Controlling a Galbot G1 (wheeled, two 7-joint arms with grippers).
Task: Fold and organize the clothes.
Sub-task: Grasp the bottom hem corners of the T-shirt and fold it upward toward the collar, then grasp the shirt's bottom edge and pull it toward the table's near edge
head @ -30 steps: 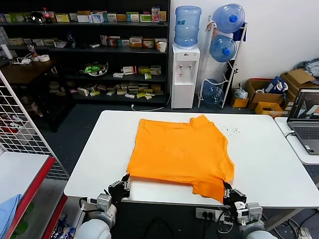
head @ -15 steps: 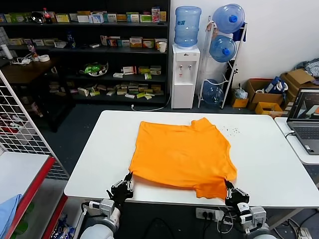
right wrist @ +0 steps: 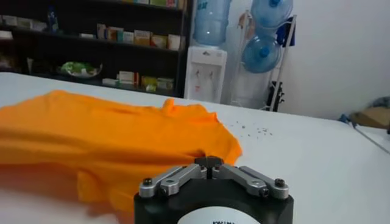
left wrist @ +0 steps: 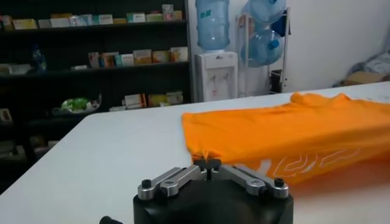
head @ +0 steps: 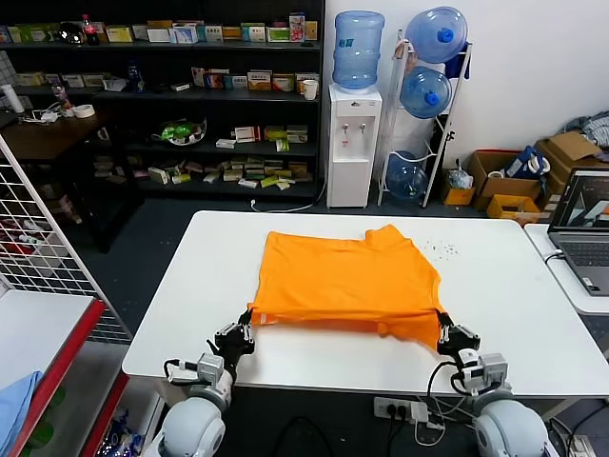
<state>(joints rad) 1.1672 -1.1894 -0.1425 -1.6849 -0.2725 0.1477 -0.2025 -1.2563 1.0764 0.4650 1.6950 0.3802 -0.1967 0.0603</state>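
On the white table [head: 190,314], frame center, the orange T-shirt [head: 347,281] lies; left gripper [head: 245,328] and right gripper [head: 445,331] pinch its 2 lower corners (white lettering underneath).

T-shirt [head: 347,281]: soft matt orange cloth | table [head: 514,314]: smooth white, faint sheen

Bright orange T-shirt [head: 347,278], white lettering [left wrist: 311,161] underneath, plain white table [head: 514,305]
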